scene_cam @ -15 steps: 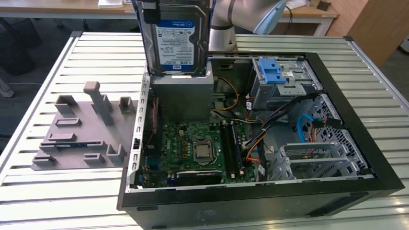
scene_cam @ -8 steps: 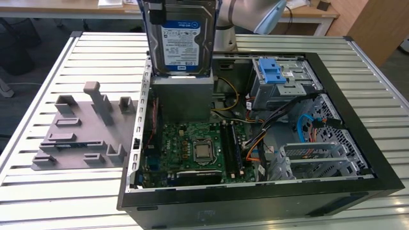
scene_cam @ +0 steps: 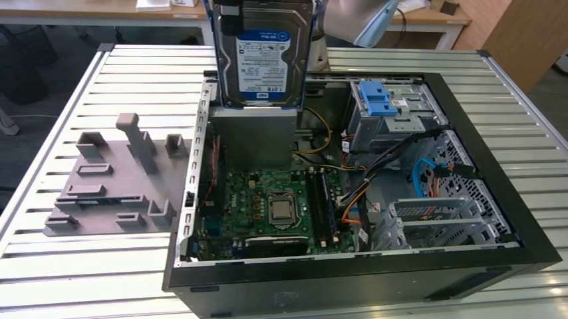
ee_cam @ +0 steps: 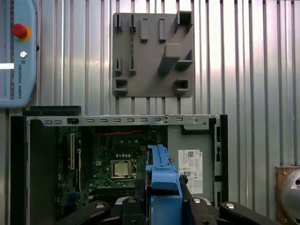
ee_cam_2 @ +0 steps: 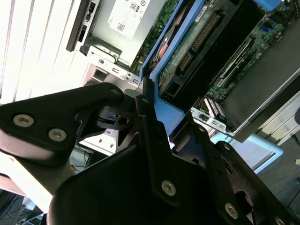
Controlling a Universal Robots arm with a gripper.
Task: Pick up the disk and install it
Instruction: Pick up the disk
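Disk [scene_cam: 262, 56] hangs upright in the exterior view, label toward the cam, above the far rim of the open PC case [scene_cam: 355, 282] & right over the grey PSU box [scene_cam: 253, 136]. The gripper [ee_cam_2: 150, 112] takes it from above, black fingers [ee_cam_2: 93, 101] clamped on its blue side rail [ee_cam_2: 161, 70]. Below lie the mobo [scene_cam: 266, 193] w/ CPU socket [scene_cam: 282, 210]. On the exterior view's right is the drive cage [scene_cam: 390, 116] w/ blue latch [scene_cam: 377, 100], cables [scene_cam: 426, 176] strung beside it, while a grey fixture plate [scene_cam: 106, 189] sits on the slatted table [scene_cam: 53, 266] on the exterior view's left, well apart from the disk.
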